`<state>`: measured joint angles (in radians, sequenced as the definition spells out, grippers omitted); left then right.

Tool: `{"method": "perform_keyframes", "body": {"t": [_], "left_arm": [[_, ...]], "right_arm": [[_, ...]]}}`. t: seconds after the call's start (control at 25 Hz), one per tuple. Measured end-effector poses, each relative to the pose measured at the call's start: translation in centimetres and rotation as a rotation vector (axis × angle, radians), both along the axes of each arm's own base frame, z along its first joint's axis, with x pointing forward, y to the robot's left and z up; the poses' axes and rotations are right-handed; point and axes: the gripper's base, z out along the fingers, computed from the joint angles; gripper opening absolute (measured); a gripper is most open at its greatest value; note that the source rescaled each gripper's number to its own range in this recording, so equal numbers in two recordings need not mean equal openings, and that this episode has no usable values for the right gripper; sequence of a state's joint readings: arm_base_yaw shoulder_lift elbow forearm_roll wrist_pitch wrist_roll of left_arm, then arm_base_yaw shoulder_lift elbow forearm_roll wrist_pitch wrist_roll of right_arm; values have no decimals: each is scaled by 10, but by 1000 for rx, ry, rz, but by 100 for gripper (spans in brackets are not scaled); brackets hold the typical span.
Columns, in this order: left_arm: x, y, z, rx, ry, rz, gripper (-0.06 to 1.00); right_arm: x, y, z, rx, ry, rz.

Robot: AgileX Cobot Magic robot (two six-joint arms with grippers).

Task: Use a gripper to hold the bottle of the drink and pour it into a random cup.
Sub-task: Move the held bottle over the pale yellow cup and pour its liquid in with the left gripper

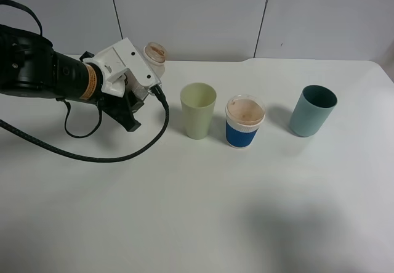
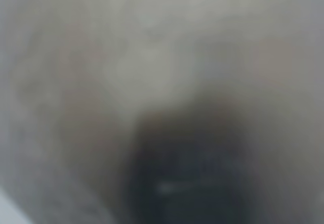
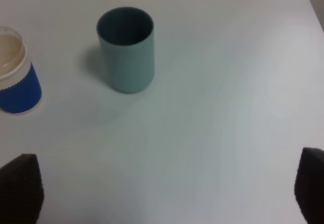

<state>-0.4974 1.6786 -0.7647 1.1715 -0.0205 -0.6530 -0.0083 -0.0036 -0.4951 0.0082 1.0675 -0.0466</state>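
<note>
My left gripper (image 1: 145, 69), black jaws under a white angular housing on the black arm, is shut on the bottle (image 1: 156, 53) at the back left of the table. The bottle's tan-rimmed mouth shows above the jaws, tipped a little toward the camera; its body is mostly hidden. The left wrist view is a blur of whitish and dark brown. The pale yellow-green cup (image 1: 198, 110) stands upright and empty, right of the gripper and apart from it. My right gripper (image 3: 167, 193) is open, with only its dark fingertips (image 3: 20, 186) showing, and holds nothing.
A white cup with a blue band (image 1: 245, 122) stands right of the yellow-green cup, also in the right wrist view (image 3: 15, 85). A teal tumbler (image 1: 313, 110) stands further right, also in the right wrist view (image 3: 126, 49). A black cable (image 1: 92, 156) loops over the table.
</note>
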Motion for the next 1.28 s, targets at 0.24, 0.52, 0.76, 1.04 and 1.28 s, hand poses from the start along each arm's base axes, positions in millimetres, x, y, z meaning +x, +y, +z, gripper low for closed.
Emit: {"method": "perform_keyframes", "body": {"t": [0.24,0.52,0.76,1.04,1.28], "left_arm": [[-6,-9,-1,44,-11,-46,2],[-7,-8,-2,120,-29,-42,2],[-6,-7,-15,164,1,-39,2],[-2,-10,-18,193,-4,-30,2],[2,-14,-18,233,-22,-30,2]], "right_arm": [[0,0,0,0,0,0],[0,0,0,0,0,0],[0,0,0,0,0,0],[0,0,0,0,0,0],[0,0,0,0,0,0]]}}
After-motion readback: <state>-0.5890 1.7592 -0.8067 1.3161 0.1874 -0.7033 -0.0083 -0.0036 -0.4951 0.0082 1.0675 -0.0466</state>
